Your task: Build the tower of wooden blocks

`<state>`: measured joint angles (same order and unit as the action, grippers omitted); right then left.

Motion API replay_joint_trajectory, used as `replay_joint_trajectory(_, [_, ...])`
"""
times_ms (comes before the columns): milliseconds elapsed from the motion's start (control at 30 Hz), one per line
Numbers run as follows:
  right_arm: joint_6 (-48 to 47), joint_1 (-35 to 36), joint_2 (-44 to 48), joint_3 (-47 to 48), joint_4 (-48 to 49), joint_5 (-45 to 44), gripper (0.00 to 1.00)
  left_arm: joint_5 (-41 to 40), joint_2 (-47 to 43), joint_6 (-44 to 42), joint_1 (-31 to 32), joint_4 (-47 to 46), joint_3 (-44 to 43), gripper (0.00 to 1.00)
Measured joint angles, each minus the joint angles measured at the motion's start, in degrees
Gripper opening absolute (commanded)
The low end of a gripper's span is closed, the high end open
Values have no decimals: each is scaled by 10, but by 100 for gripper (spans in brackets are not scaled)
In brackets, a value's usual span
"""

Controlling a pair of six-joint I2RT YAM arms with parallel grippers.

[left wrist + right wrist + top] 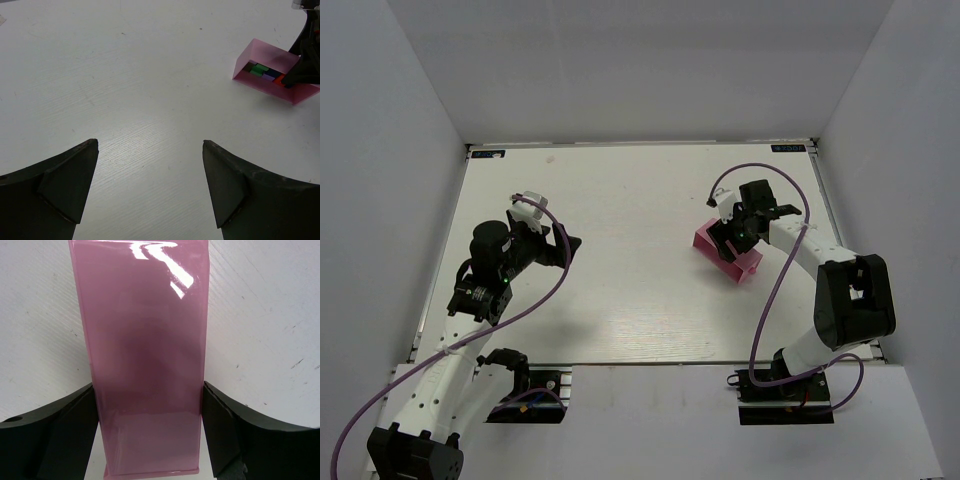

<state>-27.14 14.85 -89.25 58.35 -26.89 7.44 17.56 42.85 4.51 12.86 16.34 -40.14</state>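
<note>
Several wood blocks [264, 74], green, purple, blue and red, lie crowded inside the pink tray [260, 55], which sits tipped on the right of the worktop [620, 200]; no tower stands yet; the right hand [149, 390] is clenched on the tray's long sides; the left hand [150, 144] hangs released and empty, well apart. Each block looks light, rigid and smooth-painted, likely to skid; pinching across two flat faces suits best; tray walls and the right hand crowd any reach.

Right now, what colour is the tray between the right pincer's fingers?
Pink; the tray shows best in the right wrist view.
</note>
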Motion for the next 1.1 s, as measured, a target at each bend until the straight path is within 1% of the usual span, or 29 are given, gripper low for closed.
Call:
replay_joint_trajectory(33, [0,0,0,0,0,0,55,0,0,0,0,0,0,95])
replay_joint_trajectory(67, [0,0,0,0,0,0,53,0,0,0,0,0,0,95])
replay_joint_trajectory(100, [0,0,0,0,0,0,46,0,0,0,0,0,0,95])
replay_joint_trajectory(167, [0,0,0,0,0,0,44,0,0,0,0,0,0,95])
replay_joint_trajectory(300, [-1,0,0,0,0,2,33,0,0,0,0,0,0,95])
replay_joint_trajectory(333, [-1,0,0,0,0,2,25,0,0,0,0,0,0,95])
replay_joint_trajectory(400, [-2,0,0,0,0,3,17,0,0,0,0,0,0,95])
replay_joint_trajectory(433, [-2,0,0,0,0,4,11,0,0,0,0,0,0,95])
replay_joint_trajectory(500, [-2,0,0,0,0,4,10,0,0,0,0,0,0,95])
replay_joint_trajectory(533, [-2,0,0,0,0,5,3,0,0,0,0,0,0,95])
replay_joint_trajectory(567, [-2,0,0,0,0,5,1,0,0,0,0,0,0,95])
replay_joint_trajectory(600, [-2,0,0,0,0,5,0,0,0,0,0,0,0,95])
replay_joint_trajectory(1100, [-2,2,4,0,-7,28,0,0,0,0,0,0,0,95])
